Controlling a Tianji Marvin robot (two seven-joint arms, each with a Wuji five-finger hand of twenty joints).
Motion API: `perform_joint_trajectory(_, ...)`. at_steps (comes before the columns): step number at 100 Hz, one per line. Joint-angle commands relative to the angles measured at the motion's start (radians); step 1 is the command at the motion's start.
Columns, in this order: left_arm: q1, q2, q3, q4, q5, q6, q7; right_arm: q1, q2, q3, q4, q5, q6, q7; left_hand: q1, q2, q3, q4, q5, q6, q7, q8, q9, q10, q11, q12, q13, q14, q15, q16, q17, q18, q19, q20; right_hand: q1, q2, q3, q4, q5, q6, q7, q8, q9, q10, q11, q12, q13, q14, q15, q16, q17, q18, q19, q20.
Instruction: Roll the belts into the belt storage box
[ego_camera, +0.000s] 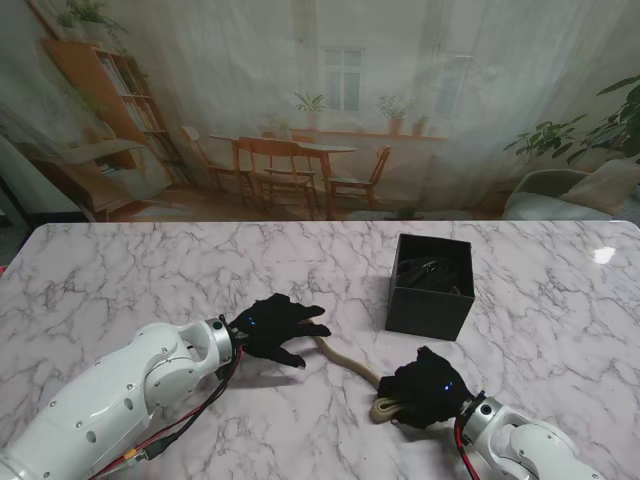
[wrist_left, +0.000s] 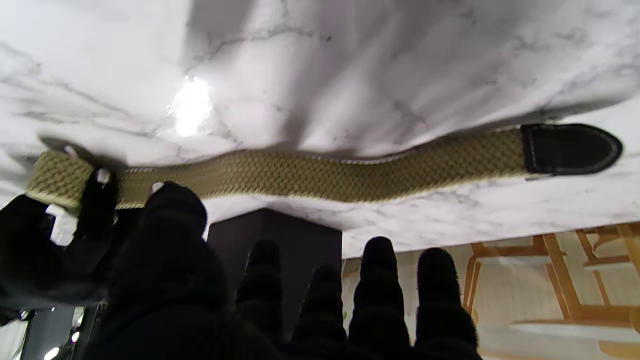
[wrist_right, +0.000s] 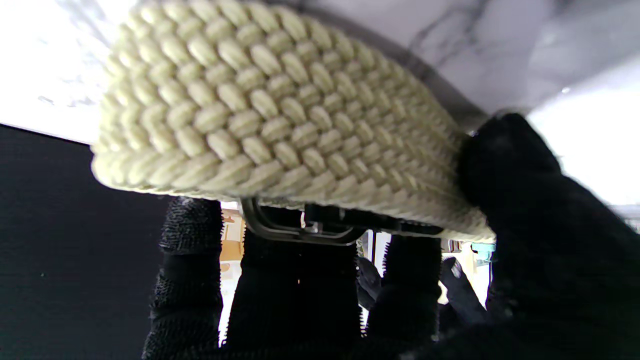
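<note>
Marble table — right hand grips belt near box.

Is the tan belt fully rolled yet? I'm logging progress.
No, partly rolled. The right hand grips a coil at one end of the tan belt; the rest stands on its edge in a wavy line on the table toward the left hand.

no readable text, no labels, no brands, no numbers anywhere

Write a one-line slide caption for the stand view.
Right hand rolls a tan woven belt while left hand hovers open near the black storage box.
</note>
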Motion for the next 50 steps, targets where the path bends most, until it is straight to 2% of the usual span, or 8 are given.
perform_joint_trajectory(1,-0.034,-0.014,0.02,0.026,-0.007,0.005,-0.021,-0.003,0.0,0.001,0.001,-0.004,-0.001,-0.006,0.04,0.021,0.003,0.005,-0.063,-0.023,-0.042,-0.029,-0.078,-0.022,-0.012,-0.028,-0.031,-0.021,-0.024,-0.013,-0.015,-0.027,-0.027,-0.022,0.113,0.039,0.093,0.006,0.065,-0.108,0.089,0.024,0.06,-0.067,0.002,0.022,0.019,-0.03,-0.029,-0.006,-0.013,-0.016,-0.005,-0.01)
perform_joint_trajectory(17,-0.115,-0.025,0.129,0.096,-0.069,0.055,-0.023,-0.007,0.001,0.006,-0.001,-0.007,-0.003,-0.007,0.095,0.02,0.009,0.009,-0.086,-0.039,-0.071,-0.066,-0.114,-0.019,-0.057,-0.083,-0.057,-0.034,-0.029,-0.025,-0.022,-0.046,-0.032,-0.028,0.117,0.041,0.093,0.006,0.065,-0.11,0.089,0.022,0.063,-0.069,-0.006,0.023,0.017,-0.033,-0.035,-0.008,-0.014,-0.017,-0.008,-0.012)
perform_joint_trajectory(31,-0.167,-0.035,0.207,0.145,-0.102,0.087,-0.015,-0.008,0.001,0.006,0.0,-0.006,-0.004,-0.007,0.134,0.025,0.015,0.008,-0.036,-0.059,-0.008,-0.036,-0.105,-0.022,-0.028,-0.061,-0.058,-0.032,-0.013,-0.018,-0.024,-0.055,-0.009,-0.016,0.119,0.042,0.094,0.006,0.066,-0.111,0.089,0.022,0.064,-0.069,-0.01,0.022,0.018,-0.033,-0.039,-0.01,-0.014,-0.018,-0.01,-0.013)
perform_joint_trajectory(45,-0.2,-0.039,0.259,0.172,-0.104,0.111,-0.003,-0.006,0.0,0.003,0.001,-0.004,-0.002,-0.007,0.171,0.036,0.013,0.008,0.089,-0.08,0.224,0.161,-0.089,-0.004,0.017,-0.017,-0.065,-0.018,0.005,0.001,-0.031,-0.054,0.021,-0.001,0.12,0.044,0.095,0.006,0.067,-0.111,0.091,0.022,0.067,-0.067,-0.014,0.021,0.018,-0.034,-0.044,-0.012,-0.014,-0.018,-0.012,-0.014)
perform_joint_trajectory(47,-0.202,-0.04,0.262,0.174,-0.104,0.115,-0.001,-0.007,0.0,0.002,0.001,-0.003,-0.001,-0.007,0.18,0.025,0.016,0.008,0.091,-0.085,0.262,0.221,-0.088,-0.003,0.021,-0.011,-0.067,-0.016,0.006,0.004,-0.033,-0.054,0.024,0.001,0.12,0.045,0.095,0.006,0.066,-0.111,0.09,0.022,0.066,-0.068,-0.015,0.021,0.018,-0.033,-0.045,-0.012,-0.014,-0.018,-0.012,-0.014)
perform_joint_trajectory(48,-0.203,-0.04,0.264,0.175,-0.103,0.116,0.001,-0.007,0.0,0.002,0.001,-0.003,-0.001,-0.007,0.196,0.005,0.022,0.007,0.1,-0.092,0.305,0.288,-0.084,-0.005,0.03,-0.003,-0.066,-0.019,0.009,0.006,-0.032,-0.055,0.029,0.003,0.12,0.045,0.095,0.006,0.066,-0.111,0.09,0.022,0.066,-0.068,-0.015,0.021,0.018,-0.033,-0.045,-0.012,-0.014,-0.018,-0.012,-0.014)
perform_joint_trajectory(50,-0.205,-0.041,0.266,0.176,-0.102,0.117,0.003,-0.006,0.0,0.002,0.002,-0.003,-0.001,-0.008,0.208,-0.014,0.027,0.006,0.114,-0.098,0.337,0.335,-0.081,-0.006,0.039,0.004,-0.065,-0.02,0.011,0.009,-0.032,-0.056,0.032,0.004,0.119,0.046,0.095,0.006,0.066,-0.111,0.09,0.022,0.067,-0.067,-0.015,0.021,0.018,-0.033,-0.046,-0.012,-0.014,-0.018,-0.013,-0.015)
